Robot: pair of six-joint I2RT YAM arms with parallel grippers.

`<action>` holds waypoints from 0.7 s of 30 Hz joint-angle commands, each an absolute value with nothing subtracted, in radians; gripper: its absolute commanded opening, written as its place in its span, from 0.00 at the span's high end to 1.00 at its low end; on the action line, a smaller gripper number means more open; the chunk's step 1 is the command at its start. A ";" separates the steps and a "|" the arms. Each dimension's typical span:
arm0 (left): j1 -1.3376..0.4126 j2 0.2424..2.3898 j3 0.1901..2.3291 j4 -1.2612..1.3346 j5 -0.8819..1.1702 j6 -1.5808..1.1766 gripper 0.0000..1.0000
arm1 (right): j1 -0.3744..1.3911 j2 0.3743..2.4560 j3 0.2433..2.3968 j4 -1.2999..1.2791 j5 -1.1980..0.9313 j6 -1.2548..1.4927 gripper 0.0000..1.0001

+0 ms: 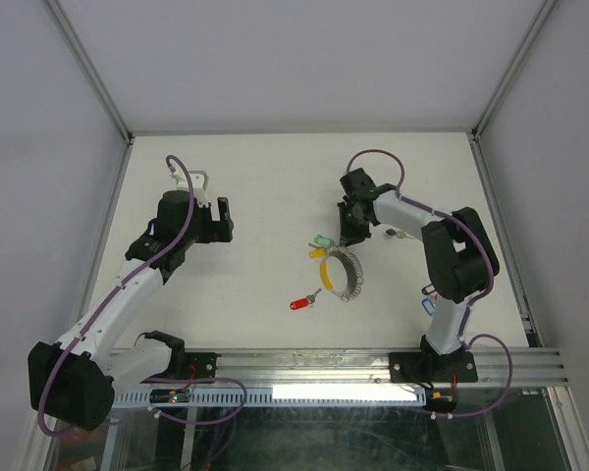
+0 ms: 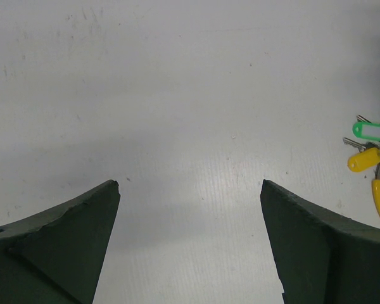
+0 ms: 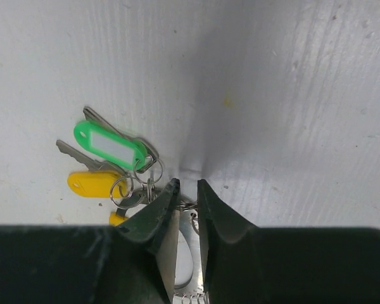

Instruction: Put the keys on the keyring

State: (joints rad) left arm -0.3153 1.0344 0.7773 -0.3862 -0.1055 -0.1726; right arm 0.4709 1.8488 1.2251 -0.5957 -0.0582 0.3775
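The right gripper points down at the table, its jaws narrowed to a slit and pinching the silvery wire of the keyring. The keyring lies flat, and its coiled loop runs from the fingertips back toward the arm bases.

The table is a plain matte white surface with faint scuffs. Pale grey panels in aluminium posts wall it in on three sides. A metal rail carrying both arm bases runs along the edge nearest the keyring.

Two keys hang on small rings at the far end of the keyring, just beside the fingertips. They are the green-tagged key and the yellow-tagged key. They lie roughly parallel, with their blades pointing away from the keyring.

The red-tagged key lies loose near the keyring, on its left. It sits diagonally with its blade toward the loop. The blue-tagged key lies well apart from the keyring, by the right arm's base.

The right arm rises from the rail, folds at the elbow and reaches over the keyring with its wrist bent down.

The left gripper is spread wide with nothing between its fingers. It hovers well to the left of the keyring and faces it, on a long, outstretched arm.
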 commanded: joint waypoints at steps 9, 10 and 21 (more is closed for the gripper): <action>-0.322 1.031 0.816 -0.373 -0.120 -0.161 0.08 | 0.460 1.788 1.236 -0.606 -0.179 0.325 0.93; -0.322 1.031 0.816 -0.373 -0.119 -0.161 0.08 | 0.460 1.785 1.233 -0.612 -0.181 0.323 0.93; -0.322 1.031 0.818 -0.373 -0.117 -0.162 0.09 | 0.462 1.729 1.174 -0.636 -0.201 0.312 0.94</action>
